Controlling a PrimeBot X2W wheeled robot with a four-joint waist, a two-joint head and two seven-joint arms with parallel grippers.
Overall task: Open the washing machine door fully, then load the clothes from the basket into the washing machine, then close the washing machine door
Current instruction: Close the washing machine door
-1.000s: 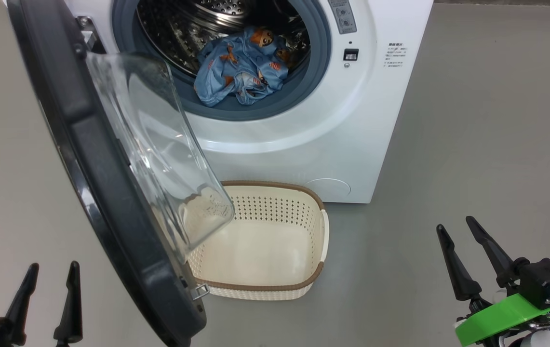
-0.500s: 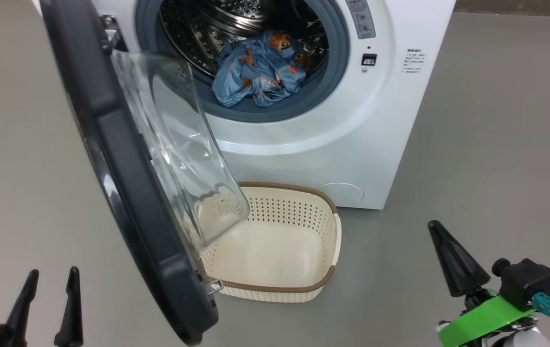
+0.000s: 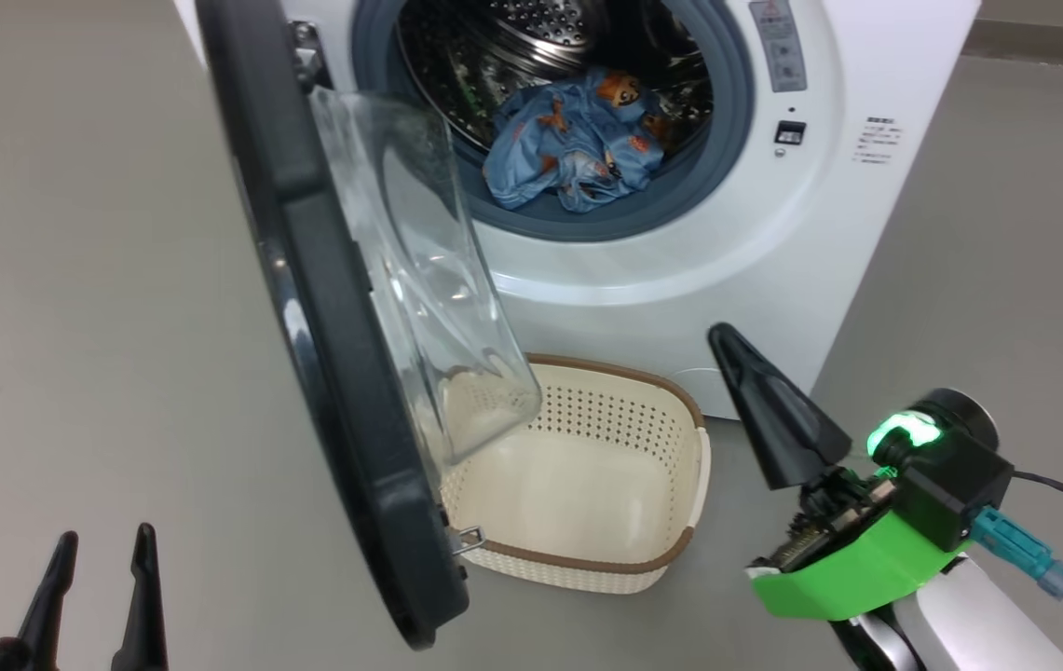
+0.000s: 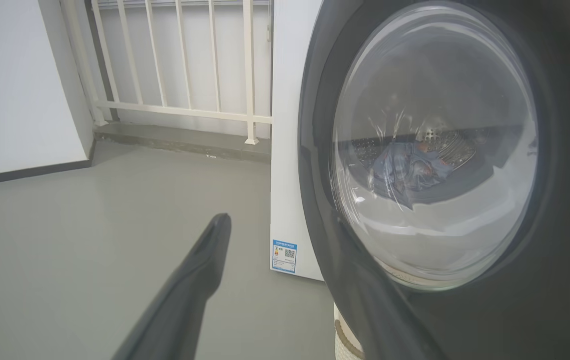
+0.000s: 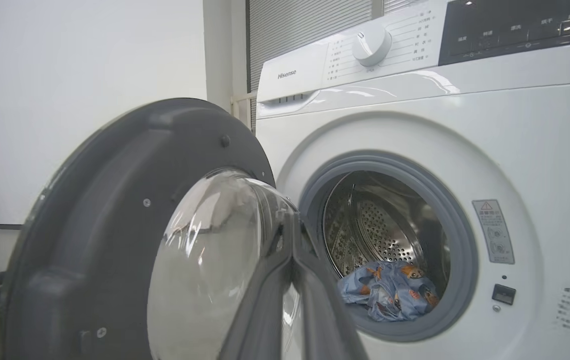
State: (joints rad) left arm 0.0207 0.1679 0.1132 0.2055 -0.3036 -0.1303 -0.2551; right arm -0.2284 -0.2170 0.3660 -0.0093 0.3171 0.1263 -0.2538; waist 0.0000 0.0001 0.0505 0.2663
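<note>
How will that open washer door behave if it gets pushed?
The washing machine door likely swings on its hinge, rigid, not floppy. Its thick glass bowl suggests real weight. The glossy black rim may be slippery.

clothes in washing machine, basket before it

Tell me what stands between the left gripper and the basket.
In the head view, the open door stands edge-on between the left gripper and the basket; bare grey floor lies on the gripper's side.
</note>
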